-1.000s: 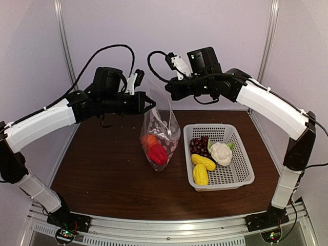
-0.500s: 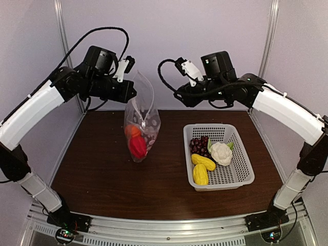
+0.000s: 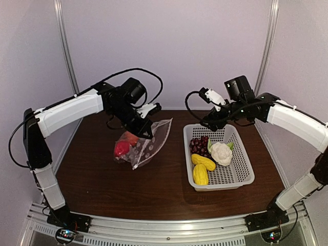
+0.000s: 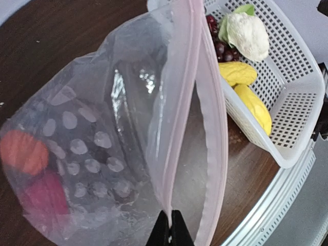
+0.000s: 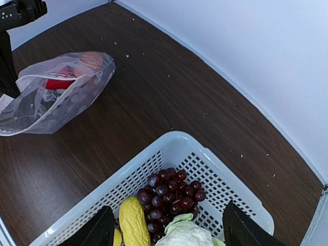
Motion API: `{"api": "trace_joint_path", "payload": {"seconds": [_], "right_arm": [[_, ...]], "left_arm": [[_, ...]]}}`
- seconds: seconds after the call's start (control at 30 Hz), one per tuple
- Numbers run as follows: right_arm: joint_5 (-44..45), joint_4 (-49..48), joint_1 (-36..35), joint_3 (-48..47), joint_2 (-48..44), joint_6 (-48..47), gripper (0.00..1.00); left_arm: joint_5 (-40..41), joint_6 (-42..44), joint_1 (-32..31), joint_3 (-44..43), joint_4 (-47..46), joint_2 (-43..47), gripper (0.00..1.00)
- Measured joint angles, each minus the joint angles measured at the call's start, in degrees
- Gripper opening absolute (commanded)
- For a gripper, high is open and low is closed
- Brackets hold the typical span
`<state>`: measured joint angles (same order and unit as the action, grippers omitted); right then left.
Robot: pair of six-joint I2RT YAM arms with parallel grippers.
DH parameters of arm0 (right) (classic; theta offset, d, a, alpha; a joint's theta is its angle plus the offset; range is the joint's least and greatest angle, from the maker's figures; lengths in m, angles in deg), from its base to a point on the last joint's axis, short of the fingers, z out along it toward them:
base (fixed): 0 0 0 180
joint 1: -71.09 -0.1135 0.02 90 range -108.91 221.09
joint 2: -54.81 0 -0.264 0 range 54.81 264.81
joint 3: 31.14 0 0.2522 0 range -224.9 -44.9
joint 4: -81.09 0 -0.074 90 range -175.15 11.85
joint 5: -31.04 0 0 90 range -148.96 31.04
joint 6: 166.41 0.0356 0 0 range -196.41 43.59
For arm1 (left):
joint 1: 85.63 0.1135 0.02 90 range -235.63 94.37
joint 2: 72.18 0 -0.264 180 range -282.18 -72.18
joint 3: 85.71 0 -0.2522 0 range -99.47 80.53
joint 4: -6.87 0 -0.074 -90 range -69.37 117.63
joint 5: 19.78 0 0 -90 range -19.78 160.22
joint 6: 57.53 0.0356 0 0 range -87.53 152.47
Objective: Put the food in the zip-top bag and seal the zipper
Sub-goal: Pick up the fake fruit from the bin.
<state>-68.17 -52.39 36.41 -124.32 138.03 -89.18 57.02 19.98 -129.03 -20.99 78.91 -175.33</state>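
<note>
Top external view: right gripper (image 3: 206,126) has let go of the bag (image 3: 147,148) and swung over the basket (image 3: 241,179), fingers spread, cauliflower in line between them (next pick, likely). Meanwhile left gripper (image 3: 145,132) keeps pinching the bag's mouth edge, bag lowered, slumped beneath it.

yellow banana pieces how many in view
2 yellow pieces, both in the basket: one at its near left corner, one just behind, beside the cauliflower. The bag may hide more.
</note>
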Motion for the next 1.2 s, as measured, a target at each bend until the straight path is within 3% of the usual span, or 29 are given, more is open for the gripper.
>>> {"api": "trace_joint_path", "payload": {"seconds": [0.37, 0.57, 0.77, 1.2], "right_arm": [[-6.4, 6.2, 2.3, 12.9, -5.4, -9.7, 0.75], [-11.9, 9.5, 2.3, 16.2, -3.3, -12.8, 0.74], [-16.8, 11.2, 2.3, 18.2, -1.0, -14.1, 0.75], [-23.8, 11.3, 2.2, 18.2, 7.5, -12.5, 0.74]], "left_arm": [[-14.5, 3.6, -0.2, 2.6, -12.3, -0.6, 0.00], [-18.6, 3.5, 0.1, 11.8, -20.6, 1.0, 0.00], [-19.6, 1.9, 2.7, 19.8, -26.8, 4.8, 0.00], [-18.9, -3.4, 7.3, 24.8, -38.5, 12.6, 0.00]]}}
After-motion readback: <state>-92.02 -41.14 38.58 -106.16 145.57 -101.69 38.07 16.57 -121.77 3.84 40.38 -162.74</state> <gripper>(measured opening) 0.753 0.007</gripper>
